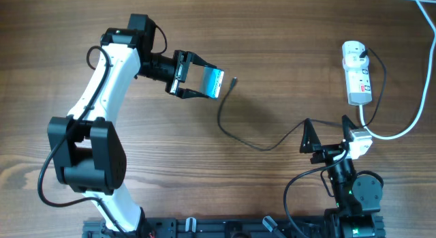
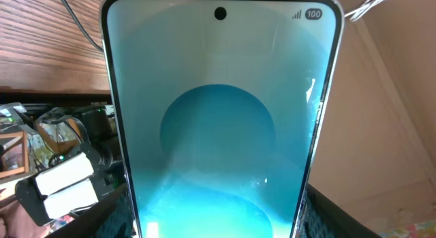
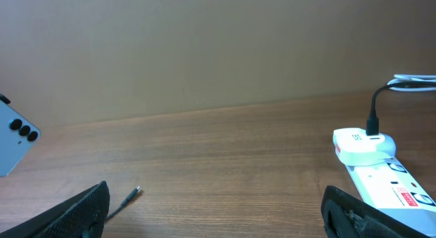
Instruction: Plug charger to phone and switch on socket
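Phone (image 1: 216,82) is sitting pinched between our left gripper's (image 1: 203,80) fingers, slick and fragile, so we are holding its edges. Just beyond their tips the limp charger cable (image 1: 234,80) is lying, best pinched behind its plug; our right gripper (image 1: 327,137) is hovering spread, empty.

Left gripper (image 1: 208,81) tight on phone (image 1: 216,81), arm outstretched; right gripper (image 1: 328,131) wide apart.

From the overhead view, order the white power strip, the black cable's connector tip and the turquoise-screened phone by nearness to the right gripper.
1. The white power strip, just beyond the right gripper.
2. The connector tip, mid-table.
3. The phone, farthest left, in the left gripper.
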You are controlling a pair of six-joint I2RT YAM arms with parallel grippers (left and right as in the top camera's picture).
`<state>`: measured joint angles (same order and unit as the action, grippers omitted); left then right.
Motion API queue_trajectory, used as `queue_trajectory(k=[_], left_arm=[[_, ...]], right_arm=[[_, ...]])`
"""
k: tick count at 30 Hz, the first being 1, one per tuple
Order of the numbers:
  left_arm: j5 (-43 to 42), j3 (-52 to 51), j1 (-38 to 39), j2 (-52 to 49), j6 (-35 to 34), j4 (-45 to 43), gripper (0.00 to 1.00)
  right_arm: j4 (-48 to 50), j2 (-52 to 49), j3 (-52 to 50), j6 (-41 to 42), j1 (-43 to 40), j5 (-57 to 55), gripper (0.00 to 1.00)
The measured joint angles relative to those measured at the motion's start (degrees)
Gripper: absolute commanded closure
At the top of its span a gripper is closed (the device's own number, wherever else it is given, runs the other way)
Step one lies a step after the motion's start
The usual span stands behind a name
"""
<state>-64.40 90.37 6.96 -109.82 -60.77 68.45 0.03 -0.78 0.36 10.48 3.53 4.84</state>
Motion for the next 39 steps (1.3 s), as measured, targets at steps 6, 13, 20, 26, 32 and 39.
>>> queue_trajectory(k=[6,13,20,26,32,39], left_arm=[[0.0,0.0,0.0,0.0,0.0,0.0,0.96],[0.0,0.0,0.0,0.0,0.0,0.0,0.96],[1.3,0.0,0.0,0.0,0.0,0.0,0.96],[7.1,0.0,0.0,0.0,0.0,0.0,0.96],[17.0,0.0,0.0,0.0,0.0,0.0,0.96],[36.2,0.0,0.0,0.0,0.0,0.1,0.96]], right_arm=[[0.0,0.0,0.0,0.0,0.0,0.0,0.00],[0.0,0.0,0.0,0.0,0.0,0.0,0.00],[0.0,0.0,0.0,0.0,0.0,0.0,0.00],[0.0,0.0,0.0,5.0,0.0,0.0,0.00],[0.0,-4.7,0.0,10.3,0.0,0.7,0.00],[1.7,-14.8,0.0,13.6,0.0,9.8,0.00]])
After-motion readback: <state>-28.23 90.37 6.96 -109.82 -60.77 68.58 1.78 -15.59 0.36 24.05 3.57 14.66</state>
